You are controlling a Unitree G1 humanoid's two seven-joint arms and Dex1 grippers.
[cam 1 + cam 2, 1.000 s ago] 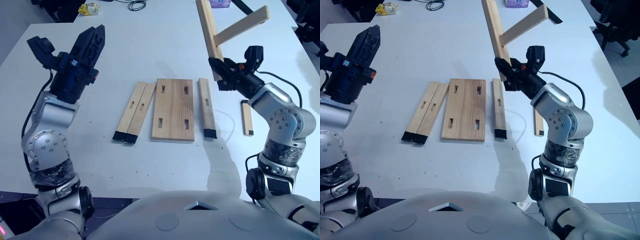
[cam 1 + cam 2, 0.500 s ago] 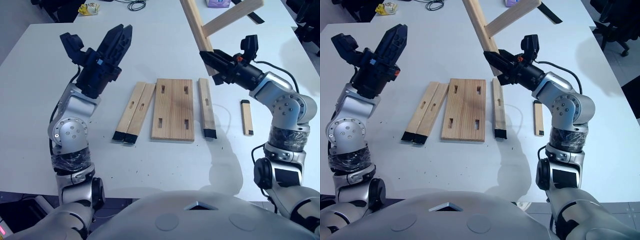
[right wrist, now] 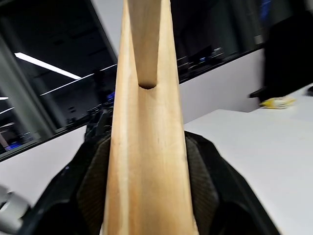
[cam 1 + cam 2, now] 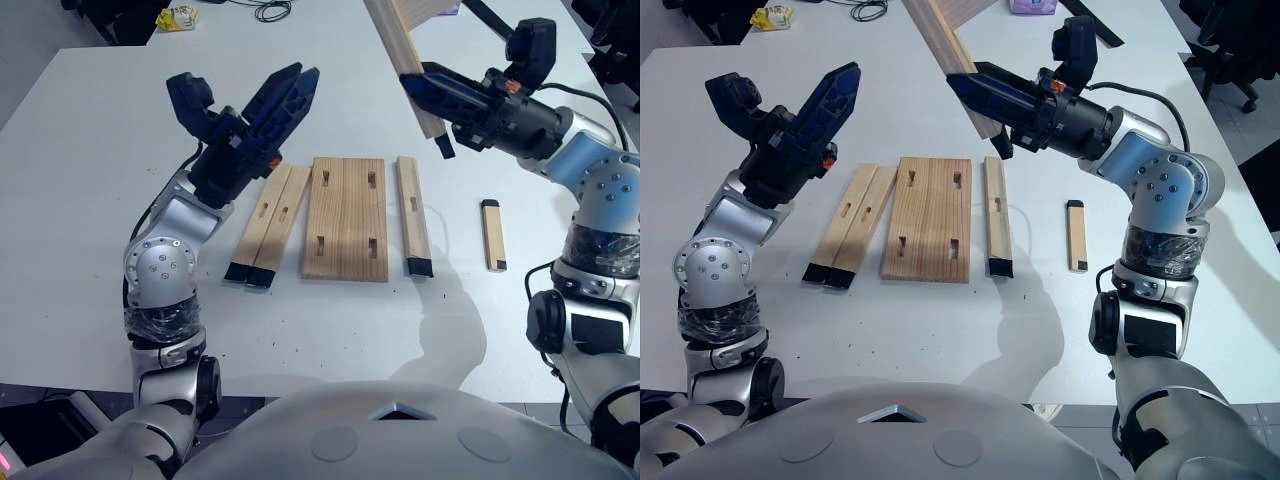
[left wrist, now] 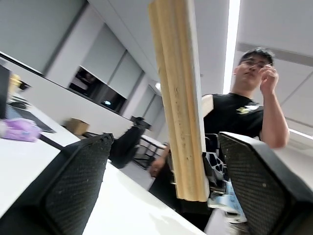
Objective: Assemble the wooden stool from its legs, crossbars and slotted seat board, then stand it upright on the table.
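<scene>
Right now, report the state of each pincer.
Left pincer: open, holding nothing.
Right pincer: shut on the long pale wooden stool leg.

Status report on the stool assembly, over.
Left gripper open, raised over white table. Right gripper shut on pale wooden leg, held aloft. Slotted wooden seat board flat, three loose legs beside it. Nothing blocking.

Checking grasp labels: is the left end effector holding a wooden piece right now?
No, the left end effector is raised with open fingers and nothing between them.
</scene>
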